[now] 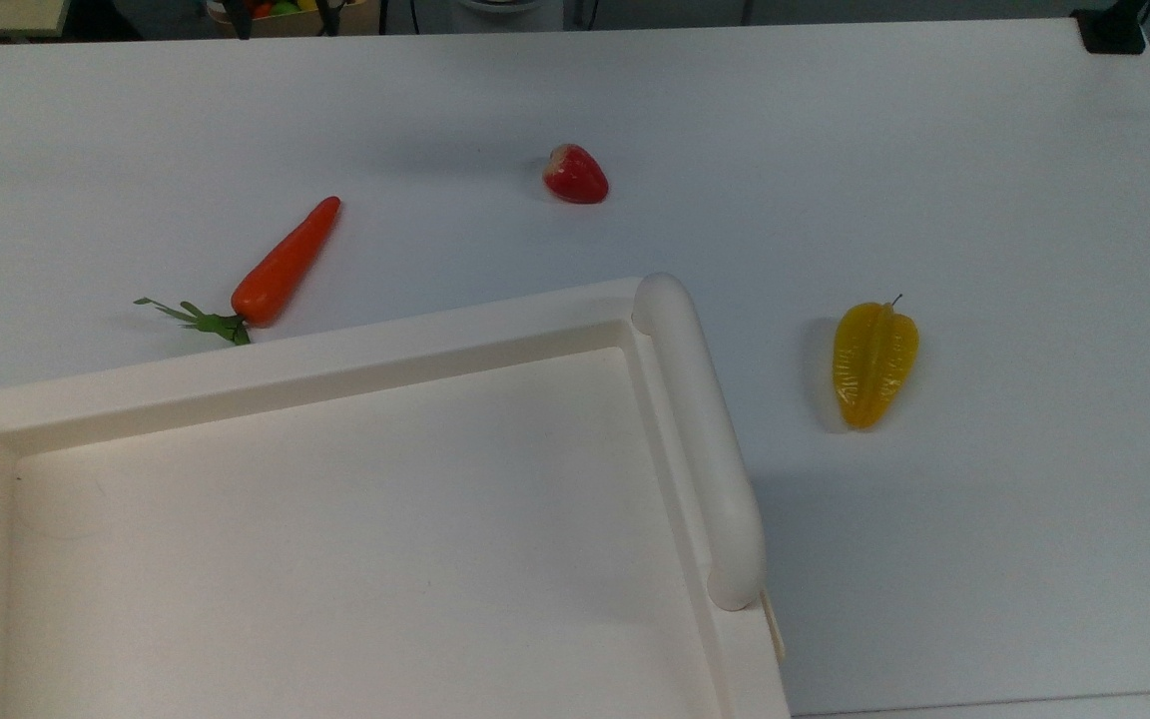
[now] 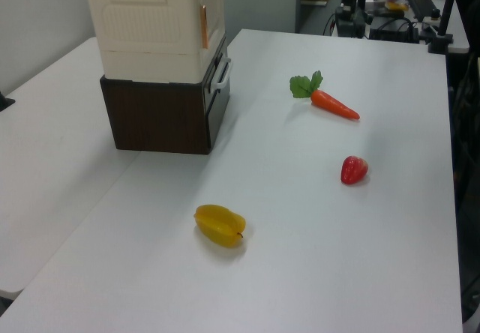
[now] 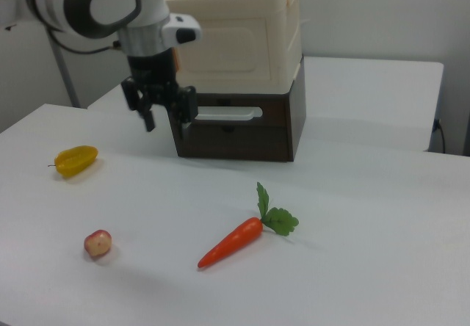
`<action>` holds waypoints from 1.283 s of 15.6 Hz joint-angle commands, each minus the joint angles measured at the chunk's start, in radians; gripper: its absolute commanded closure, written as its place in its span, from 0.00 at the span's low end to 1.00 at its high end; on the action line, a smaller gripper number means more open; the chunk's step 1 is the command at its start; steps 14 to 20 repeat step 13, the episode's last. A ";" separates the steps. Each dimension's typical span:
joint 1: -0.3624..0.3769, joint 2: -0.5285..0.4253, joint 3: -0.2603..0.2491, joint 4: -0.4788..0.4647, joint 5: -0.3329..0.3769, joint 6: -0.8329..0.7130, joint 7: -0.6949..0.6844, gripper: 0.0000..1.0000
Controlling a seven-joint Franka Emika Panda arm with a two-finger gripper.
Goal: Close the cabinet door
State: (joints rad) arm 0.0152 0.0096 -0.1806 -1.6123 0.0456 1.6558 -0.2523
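A white counter [image 1: 934,150] filled most of the room in sight, with grey walls behind it and a cluttered desk at the left view's 1 o'clock corner.

The cabinet [image 3: 288,36], a cream boxy unit, stood on a dark brown drawer base [image 3: 235,139] that carried a pale bar handle [image 3: 224,112]. In the top view its rimmed top [image 1: 335,359] and one thick rounded rail [image 1: 700,439] took up the 7 o'clock part of the picture. In the left view the cabinet [image 2: 142,25] sat at 11 o'clock.

The cabinet door [image 3: 224,47] showed in the right view as the front panel with a paler inset face. It lay flush with the cabinet body, with no gap visible around it.

The gripper [image 3: 150,124] hung from the arm's white wrist in the right view, at 9 o'clock of the drawer handle and in front of the base's corner, clear above the counter. Its fingers were spread apart, grasping nothing. Whether it touched the cabinet could not be told.

Three toys lay apart on the counter. The carrot [image 1: 281,265] rested near the cabinet's rim at the top view's 10 o'clock, leaves toward the cabinet. The strawberry [image 1: 575,175] lay at 12 o'clock. The yellow star fruit [image 1: 872,361] lay at 3 o'clock of the rounded rail.
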 commanded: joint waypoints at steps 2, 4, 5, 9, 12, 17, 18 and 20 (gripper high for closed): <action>-0.040 -0.071 0.056 -0.095 -0.052 -0.022 0.010 0.00; -0.046 -0.069 0.056 -0.092 -0.052 -0.028 0.011 0.00; -0.046 -0.069 0.056 -0.092 -0.052 -0.034 0.011 0.00; -0.041 -0.060 0.056 -0.089 -0.052 -0.042 0.011 0.00; -0.034 -0.053 0.052 -0.080 -0.053 -0.040 0.011 0.00; -0.032 -0.053 0.050 -0.078 -0.053 -0.039 0.011 0.00; -0.032 -0.053 0.050 -0.078 -0.053 -0.039 0.011 0.00; -0.032 -0.053 0.050 -0.078 -0.053 -0.039 0.011 0.00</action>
